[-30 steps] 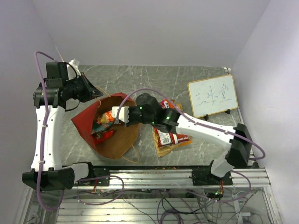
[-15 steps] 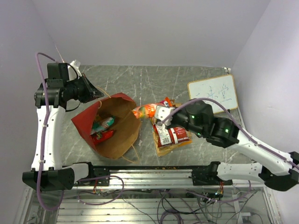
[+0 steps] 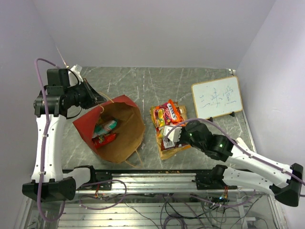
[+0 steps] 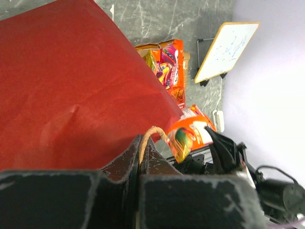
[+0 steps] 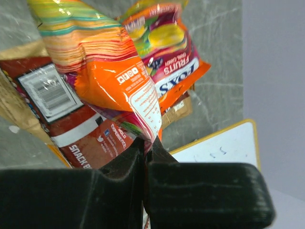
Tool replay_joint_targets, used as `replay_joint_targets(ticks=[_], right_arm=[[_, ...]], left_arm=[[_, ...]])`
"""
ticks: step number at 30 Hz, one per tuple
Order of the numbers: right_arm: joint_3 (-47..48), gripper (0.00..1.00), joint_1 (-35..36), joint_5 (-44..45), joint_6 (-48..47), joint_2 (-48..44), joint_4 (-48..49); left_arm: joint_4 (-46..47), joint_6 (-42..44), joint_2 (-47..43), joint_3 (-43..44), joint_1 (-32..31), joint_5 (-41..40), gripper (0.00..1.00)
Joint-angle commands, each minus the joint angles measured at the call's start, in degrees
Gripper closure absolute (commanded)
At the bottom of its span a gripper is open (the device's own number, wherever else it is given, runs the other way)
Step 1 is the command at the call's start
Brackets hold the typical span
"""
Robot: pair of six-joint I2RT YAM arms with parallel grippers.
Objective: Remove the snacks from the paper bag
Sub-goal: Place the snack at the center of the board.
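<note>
Swung out of the paper bag (image 3: 125, 138) since a second ago, the right pincer (image 5: 144, 143) is gripping an orange packet (image 5: 109, 81) over the snack pile (image 3: 167, 114) at the bag's three o'clock, the left pincer (image 4: 141, 155) is pinching the handle (image 4: 151, 131), and two packets (image 3: 106, 128) are waiting inside.

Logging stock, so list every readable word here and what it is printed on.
"FRUITS" and "FOXS": orange and pink packet.
"SNACK B", cut off: red-brown packet.
Fine print on the striped orange packet gripped by the right hand: too small to read.
Handwriting on the whiteboard: not legible.
</note>
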Motion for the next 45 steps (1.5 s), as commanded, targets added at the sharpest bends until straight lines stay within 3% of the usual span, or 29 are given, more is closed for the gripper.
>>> replay_joint_targets(ticks=[1, 9, 13, 28, 37, 45], right_arm=[[-1.8, 1.0, -7.22, -6.28, -2.83, 1.12, 10.69], [-6.75, 1.0, -11.33, -13.2, -5.04, 5.06, 17.19], [-10.09, 1.0, -11.74, -12.5, -5.48, 5.9, 19.41], [-15.27, 0.99, -11.97, -14.66, -7.26, 0.35, 5.68], [-12.62, 0.66, -11.93, -19.28, -9.65, 4.13, -1.32], [-7.64, 0.56, -11.93, -24.09, -10.59, 0.58, -11.69]], left_arm=[[-0.07, -0.56, -2.55, -0.86, -0.23, 2.34, 0.93], [0.5, -2.2, -2.9, 0.15, -0.24, 3.87, 0.93], [-0.04, -1.91, -2.63, 0.62, -0.26, 3.97, 0.93], [-0.07, -2.17, -4.05, -2.21, -0.22, 3.75, 0.93], [-0.39, -2.31, -4.12, -1.8, -0.25, 3.04, 0.93], [-1.44, -2.23, -4.28, -0.43, -0.28, 2.04, 0.93]])
